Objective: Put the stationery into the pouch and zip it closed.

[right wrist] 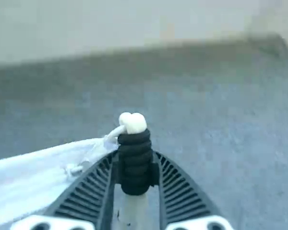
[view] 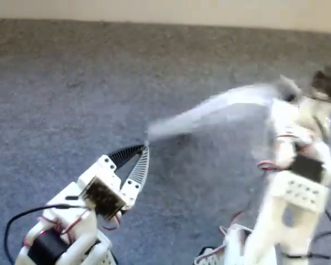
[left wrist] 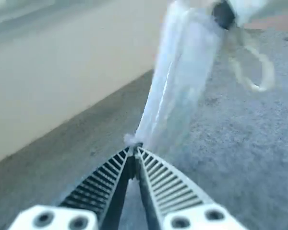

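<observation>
The pouch (view: 209,113) was held stretched above the right half of the table (view: 71,83): one corner pinched in the closed left gripper (left wrist: 135,149), the zip pull (right wrist: 133,143) clamped in the right gripper (right wrist: 136,160). With harder pulling, the thin corner could be lost.

No text, label, brand, number or sign can be read on the pale pouch (view: 209,113), its black zip pull (right wrist: 134,163) or the grey table (view: 71,83).
</observation>
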`<state>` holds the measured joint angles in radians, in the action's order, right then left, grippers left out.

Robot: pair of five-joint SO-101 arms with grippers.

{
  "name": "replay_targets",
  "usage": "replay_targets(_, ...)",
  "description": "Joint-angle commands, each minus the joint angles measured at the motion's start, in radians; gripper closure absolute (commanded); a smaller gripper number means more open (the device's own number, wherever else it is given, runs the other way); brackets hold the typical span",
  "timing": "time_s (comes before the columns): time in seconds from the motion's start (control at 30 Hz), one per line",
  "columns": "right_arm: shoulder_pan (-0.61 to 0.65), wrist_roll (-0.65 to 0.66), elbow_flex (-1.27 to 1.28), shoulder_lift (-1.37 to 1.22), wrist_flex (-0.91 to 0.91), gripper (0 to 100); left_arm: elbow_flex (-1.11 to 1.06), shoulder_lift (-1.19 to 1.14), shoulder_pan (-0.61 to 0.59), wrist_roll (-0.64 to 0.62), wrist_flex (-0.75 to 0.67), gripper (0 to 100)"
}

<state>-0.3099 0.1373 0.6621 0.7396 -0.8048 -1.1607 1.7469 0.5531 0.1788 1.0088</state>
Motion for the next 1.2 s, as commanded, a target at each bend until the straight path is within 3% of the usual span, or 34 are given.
replay_targets(0.0, -0.056, 0.052, -0.038, -0.045, 0.013, 99.3, 0.042, -0.01, -0.013, 0.006, 0.008, 100)
replay_targets(0.17, -0.044, 0.075, -0.031, -0.018, 0.01, 99.3, 0.042, -0.01, -0.013, 0.006, 0.008, 100)
replay_targets(0.37, 0.042, 0.075, -0.027, 0.093, 0.007, 99.3, 0.042, -0.01, -0.013, 0.006, 0.006, 100)
replay_targets(0.73, 0.245, 0.083, 0.016, 0.311, -0.156, 99.3, 0.042, -0.01, -0.015, 0.006, 0.003, 100)
replay_targets(1.03, 0.538, 0.074, 0.012, 0.423, -0.332, 99.3, 0.042, -0.008, -0.015, 0.002, 0.003, 99)
replay_targets(1.17, 0.664, -0.002, 0.01, 0.432, -0.321, 99.3, 0.048, -0.008, -0.015, -0.115, 0.008, 87)
